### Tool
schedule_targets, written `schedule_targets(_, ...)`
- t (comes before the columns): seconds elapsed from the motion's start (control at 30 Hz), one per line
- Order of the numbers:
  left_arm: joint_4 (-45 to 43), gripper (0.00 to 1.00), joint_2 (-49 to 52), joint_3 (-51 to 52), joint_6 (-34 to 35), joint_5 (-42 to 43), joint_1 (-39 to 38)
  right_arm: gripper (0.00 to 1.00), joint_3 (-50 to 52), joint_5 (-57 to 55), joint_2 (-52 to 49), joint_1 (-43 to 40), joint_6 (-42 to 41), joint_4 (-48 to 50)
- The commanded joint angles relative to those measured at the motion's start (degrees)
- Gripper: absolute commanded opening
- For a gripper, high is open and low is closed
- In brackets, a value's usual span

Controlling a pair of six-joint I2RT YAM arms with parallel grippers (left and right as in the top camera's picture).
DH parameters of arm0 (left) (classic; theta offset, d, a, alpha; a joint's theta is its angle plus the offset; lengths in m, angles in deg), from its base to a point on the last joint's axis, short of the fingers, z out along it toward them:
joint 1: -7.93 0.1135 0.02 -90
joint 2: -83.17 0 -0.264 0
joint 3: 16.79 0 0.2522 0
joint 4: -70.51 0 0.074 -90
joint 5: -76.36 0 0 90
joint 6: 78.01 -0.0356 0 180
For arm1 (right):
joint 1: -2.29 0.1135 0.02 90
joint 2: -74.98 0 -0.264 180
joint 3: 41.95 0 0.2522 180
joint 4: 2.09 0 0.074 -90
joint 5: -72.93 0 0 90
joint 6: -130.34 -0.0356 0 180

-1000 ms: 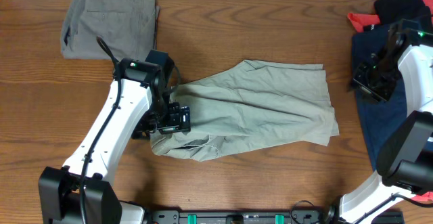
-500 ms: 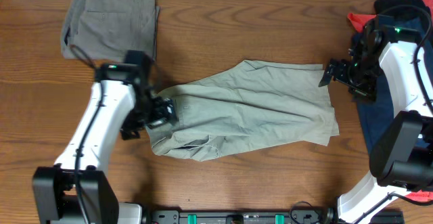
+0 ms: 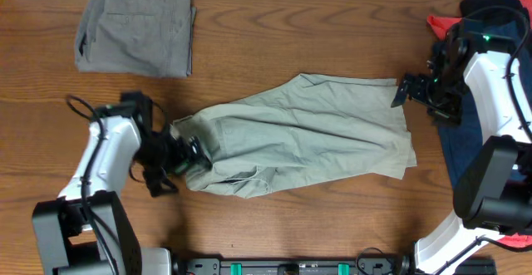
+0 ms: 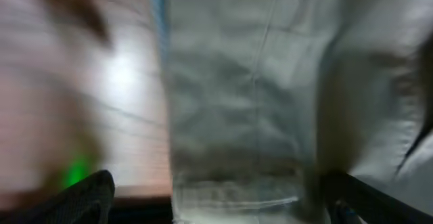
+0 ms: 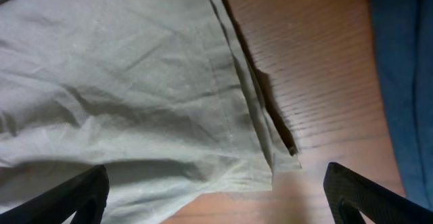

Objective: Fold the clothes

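The light khaki shorts (image 3: 307, 134) lie spread and wrinkled across the middle of the table. My left gripper (image 3: 184, 153) is open at their left end. In the blurred left wrist view the khaki cloth (image 4: 257, 82) runs between the wide-apart fingers (image 4: 84, 197). My right gripper (image 3: 405, 90) hovers open by the shorts' upper right corner. In the right wrist view the khaki hem corner (image 5: 270, 163) lies between the spread fingers (image 5: 365, 197), with nothing gripped. A folded grey-olive pair (image 3: 137, 27) sits at the back left. A dark navy pair (image 3: 461, 142) lies at the right edge.
Red cloth (image 3: 445, 24) and black cloth (image 3: 495, 5) are heaped at the back right behind my right arm. Navy fabric (image 5: 406, 68) fills the right side of the right wrist view. Bare wood (image 3: 274, 34) surrounds the shorts.
My left arm has moved down and a little left, staying at the shorts' left end. The right gripper came left from the navy pair to the khaki corner, opened, then held still.
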Motion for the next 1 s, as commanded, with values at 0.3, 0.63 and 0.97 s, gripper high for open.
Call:
schedule_targets(0.3, -7.9, 0.89, 0.1, 6.8, -1.1, 6.7, -0.3, 0.99, 7.2, -0.1, 1.2, 2.1, -0.3, 3.8)
schedule_targets(0.63, -12.0, 0.06, 0.1, 6.8, 2.1, 2.5, -0.2, 0.52, 17.1, 0.8, 1.2, 3.0, -3.9, 13.5)
schedule_targets(0.97, -15.6, 0.06, 0.1, 1.9, 4.7, -2.9, 2.1, 0.01, 21.4, 1.4, 1.1, 3.9, -7.4, 18.1)
